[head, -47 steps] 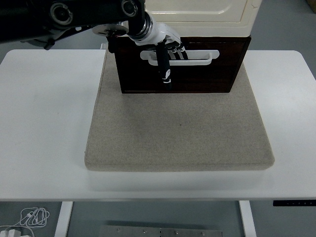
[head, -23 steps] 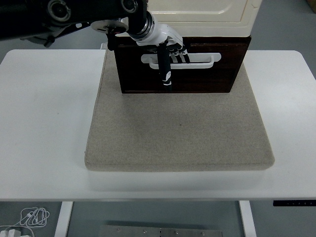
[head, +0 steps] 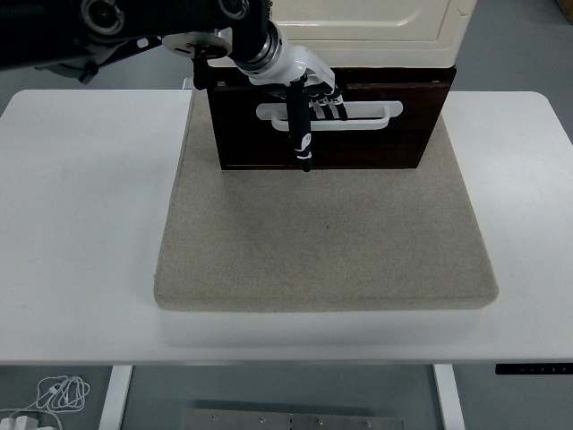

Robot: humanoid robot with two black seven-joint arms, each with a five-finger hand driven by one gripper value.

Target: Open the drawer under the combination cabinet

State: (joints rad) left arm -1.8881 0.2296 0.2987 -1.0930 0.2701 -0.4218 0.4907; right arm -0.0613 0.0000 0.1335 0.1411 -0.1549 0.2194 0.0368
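Item one for you: the dark brown wooden drawer [head: 358, 143] with its white bar handle [head: 367, 115] sits at the far middle of the beige fabric mat [head: 322, 242], directly beneath the cream-coloured cabinet body [head: 376, 22]. Your left hand [head: 300, 76], white-backed with black fingers [head: 331, 106], reaches in from the upper left and has those fingers hooked behind the handle's left half, while the thumb [head: 301, 134] hangs straight down over the drawer front. The mat lies on the white table [head: 81, 224].
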